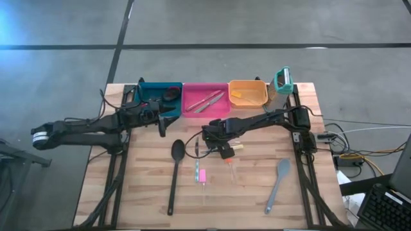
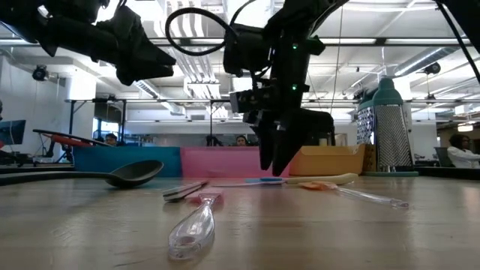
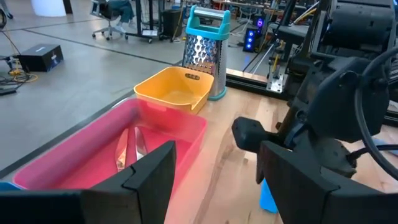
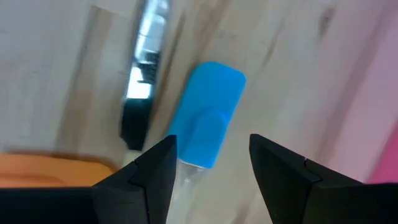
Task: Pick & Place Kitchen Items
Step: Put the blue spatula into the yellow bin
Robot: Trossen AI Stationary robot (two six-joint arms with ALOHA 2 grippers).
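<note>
Grippers first: my right gripper [image 1: 210, 138] hangs low over the middle of the desk [image 1: 141, 199], just in front of the pink bin [image 1: 205, 102], with its fingers [image 4: 155, 171] apart and nothing between them. Through its wrist camera I see a blue-headed utensil [image 4: 208, 115] lying flat on the wood directly under the gap, with a black-and-metal handle [image 4: 138, 106] just beside it; neither is touched as far as I can tell. From desk height the same gripper [image 2: 277, 161] points down, its tips close above the boards.

My left gripper [image 1: 166, 115] waits with its fingers [image 3: 146, 180] spread and empty, at the front edge of the teal bin [image 1: 151, 93].

Spread across the desk I count a long black spoon [image 1: 174, 173] left of centre, a clear utensil with a pink head [image 1: 201, 176] beside it, another clear piece with an orange head [image 1: 230, 168] to its right, and a grey spatula [image 1: 277, 186] well apart near the right edge. Metal cutlery [image 1: 207, 101] already lies in the pink bin. The orange bin [image 1: 247, 93] sits next along, and the upright teal-and-white grater [image 1: 282, 80] stands at the far right corner.
</note>
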